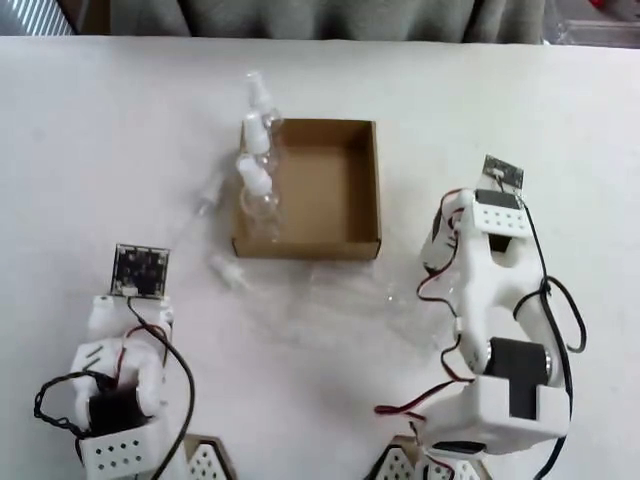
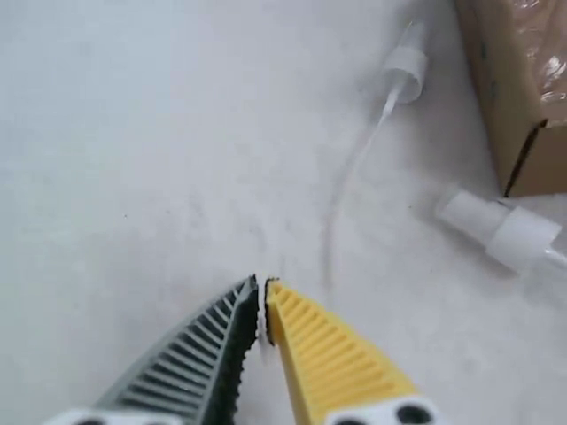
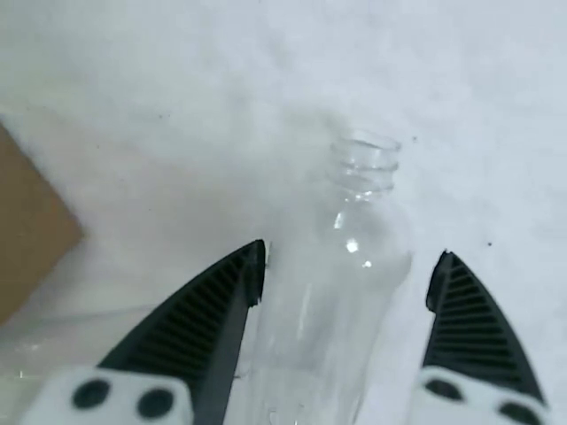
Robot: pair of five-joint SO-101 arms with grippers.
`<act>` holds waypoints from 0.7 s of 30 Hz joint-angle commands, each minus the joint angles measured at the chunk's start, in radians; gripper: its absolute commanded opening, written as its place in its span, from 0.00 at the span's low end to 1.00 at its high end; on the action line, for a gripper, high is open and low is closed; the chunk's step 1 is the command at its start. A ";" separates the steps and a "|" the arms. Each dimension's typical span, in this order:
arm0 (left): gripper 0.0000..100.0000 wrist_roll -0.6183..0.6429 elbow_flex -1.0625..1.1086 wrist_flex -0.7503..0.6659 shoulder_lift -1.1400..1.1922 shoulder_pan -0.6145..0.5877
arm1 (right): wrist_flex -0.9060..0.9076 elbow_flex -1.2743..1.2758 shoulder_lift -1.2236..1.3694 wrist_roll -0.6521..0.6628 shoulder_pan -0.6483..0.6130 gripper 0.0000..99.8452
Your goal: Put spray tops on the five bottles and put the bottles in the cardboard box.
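Cardboard box: set beyond both grippers, nearer the left one's reach on its open corner, with capped bottles gathered at the wall on the left arm's side. Clear bottle, uncapped: laid flat on the table between the jaws of the right gripper, which are held wide apart, one along each flank. The bottle's long axis is directed straight out from this gripper, with the open threaded neck pointed away from the wrist. Left gripper: jaws pressed together on nothing. A near spray top is seen ahead of it on the yellow-jaw side, by the box corner; a far spray top is placed farther ahead, its dip tube trailed back toward the tips. The bottle is judged the right arm's to clamp, the tops the left arm's.
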 commanded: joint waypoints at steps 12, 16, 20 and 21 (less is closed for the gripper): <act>0.03 -0.006 -0.002 0.000 -0.012 0.012 | 0.012 -0.035 -0.054 -0.135 0.025 0.27; 0.03 -0.006 -0.002 0.000 -0.012 0.012 | -0.004 -0.040 0.031 -0.149 0.018 0.27; 0.03 -0.006 -0.002 0.000 -0.012 0.012 | -0.056 -0.041 0.088 -0.144 0.042 0.27; 0.03 -0.006 -0.002 0.000 -0.012 0.012 | -0.058 -0.041 0.091 -0.144 0.047 0.27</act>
